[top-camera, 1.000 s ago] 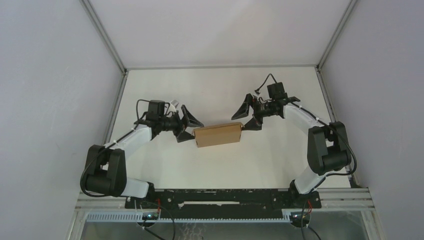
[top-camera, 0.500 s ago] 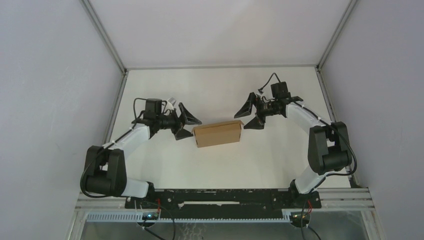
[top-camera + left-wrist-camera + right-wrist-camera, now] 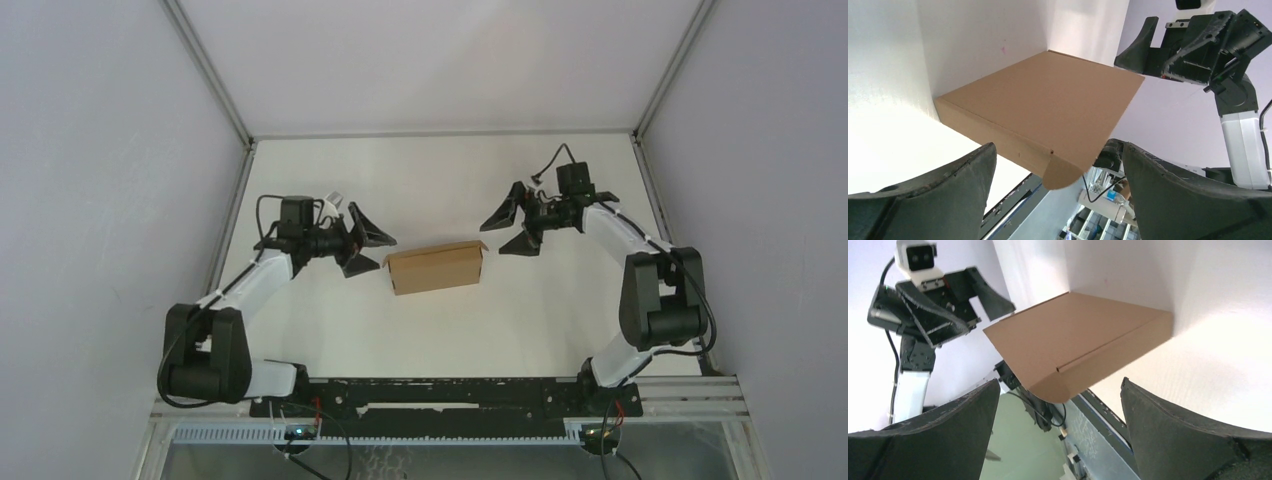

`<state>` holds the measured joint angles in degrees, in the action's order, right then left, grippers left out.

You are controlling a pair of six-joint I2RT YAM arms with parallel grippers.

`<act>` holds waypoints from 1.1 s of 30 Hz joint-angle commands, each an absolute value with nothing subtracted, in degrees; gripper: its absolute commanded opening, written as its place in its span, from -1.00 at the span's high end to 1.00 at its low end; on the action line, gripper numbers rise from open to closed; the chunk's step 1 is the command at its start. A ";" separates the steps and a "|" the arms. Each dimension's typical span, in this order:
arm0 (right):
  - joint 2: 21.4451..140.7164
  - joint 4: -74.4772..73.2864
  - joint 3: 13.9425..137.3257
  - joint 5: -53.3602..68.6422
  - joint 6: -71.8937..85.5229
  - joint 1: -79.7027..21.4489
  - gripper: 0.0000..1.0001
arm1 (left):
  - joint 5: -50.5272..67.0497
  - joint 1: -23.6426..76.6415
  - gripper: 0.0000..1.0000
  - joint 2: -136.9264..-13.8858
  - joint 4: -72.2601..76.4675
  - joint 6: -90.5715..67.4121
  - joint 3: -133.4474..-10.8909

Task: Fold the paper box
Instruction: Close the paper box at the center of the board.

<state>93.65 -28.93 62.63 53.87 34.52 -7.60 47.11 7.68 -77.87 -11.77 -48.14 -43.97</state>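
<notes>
The paper box stands shut on the worktop (seemingly finished), so nothing needs holding: left pincer and right pincer flank it, gaping empty.

**Brown box stands closed on the table**

The paper box is plain brown cardboard, folded into a flat rectangular shape with the lid shut. It stands on a narrow side near the middle of the white table, long side running left-right, slightly turned, with nothing touching it.
</notes>
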 commanded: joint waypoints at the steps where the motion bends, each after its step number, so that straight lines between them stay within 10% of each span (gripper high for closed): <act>1: 86.48 -32.54 65.06 49.86 31.16 -2.54 -0.99 | 46.71 6.11 -0.99 -72.33 -15.26 -45.05 -48.26; 18: 54.83 -42.55 77.11 36.71 45.65 0.96 -0.99 | 37.69 3.12 -1.00 -55.46 -22.26 -44.77 -46.99; 25: 62.65 -29.88 69.71 57.86 35.00 2.75 -0.99 | 34.34 3.10 -0.99 -52.11 -22.00 -39.20 -49.36; 33: 61.00 -46.10 74.99 -3.81 12.38 -19.09 -0.93 | 32.35 3.50 -0.99 -47.21 -22.86 -36.01 -50.14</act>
<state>64.88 -42.17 70.94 28.23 24.56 -9.67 34.00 3.57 -49.58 -23.07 -39.68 -45.56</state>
